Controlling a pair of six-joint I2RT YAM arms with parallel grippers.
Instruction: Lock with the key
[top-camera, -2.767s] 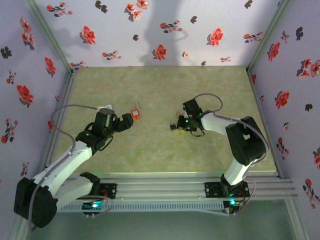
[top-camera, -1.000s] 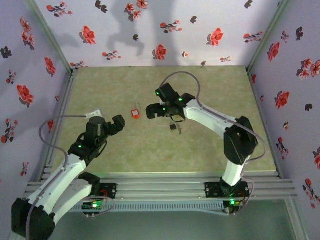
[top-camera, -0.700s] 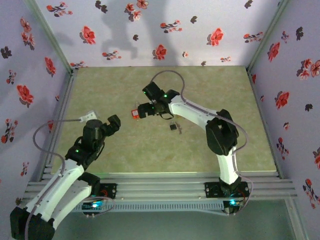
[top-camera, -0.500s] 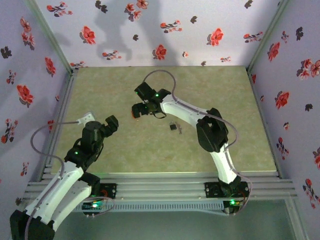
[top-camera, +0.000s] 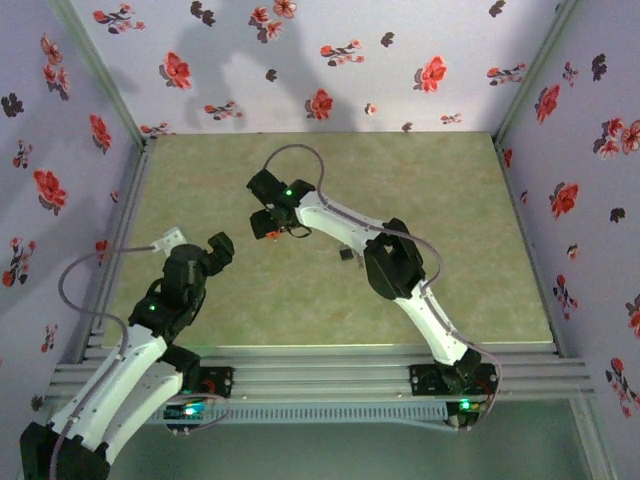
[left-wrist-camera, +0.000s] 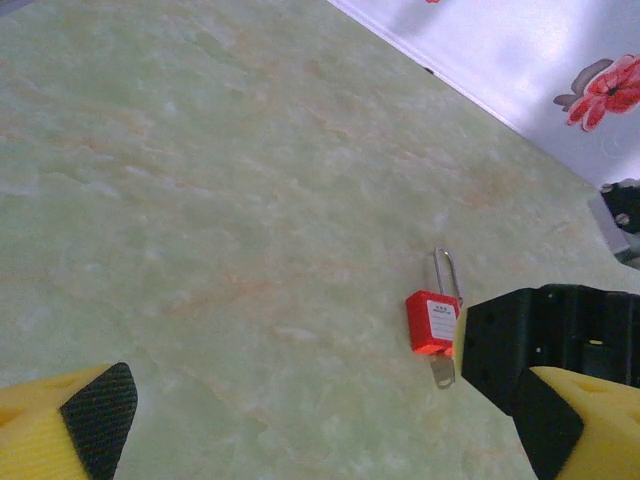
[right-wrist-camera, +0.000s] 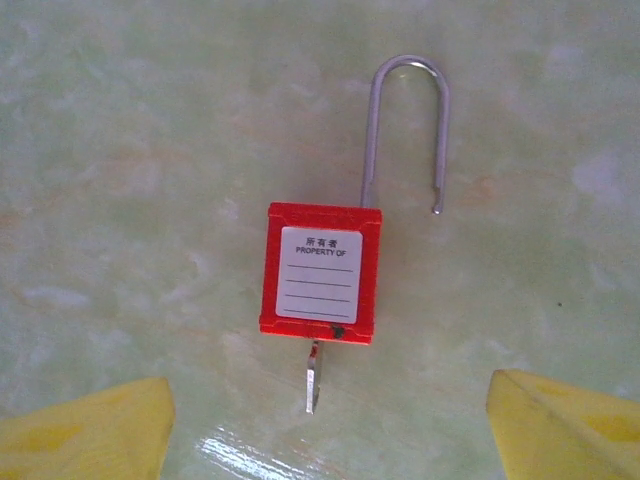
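Now that the right pincer (right-wrist-camera: 322, 425) has swung across, wide open and empty, the red plastic padlock (right-wrist-camera: 320, 285) lies beneath it, seemingly graspable.

White arm links (top-camera: 335, 213), black joints (top-camera: 395, 265), looping grey cables (top-camera: 292, 149), yellow claw fingers (right-wrist-camera: 80, 435) with black pads (left-wrist-camera: 100, 410).

You have a green marbled table (top-camera: 450, 200). A red padlock (right-wrist-camera: 321, 271) lies flat on it, label up, shackle open, key (right-wrist-camera: 311, 380) in its base. A small dark item (top-camera: 346, 254) lies near.
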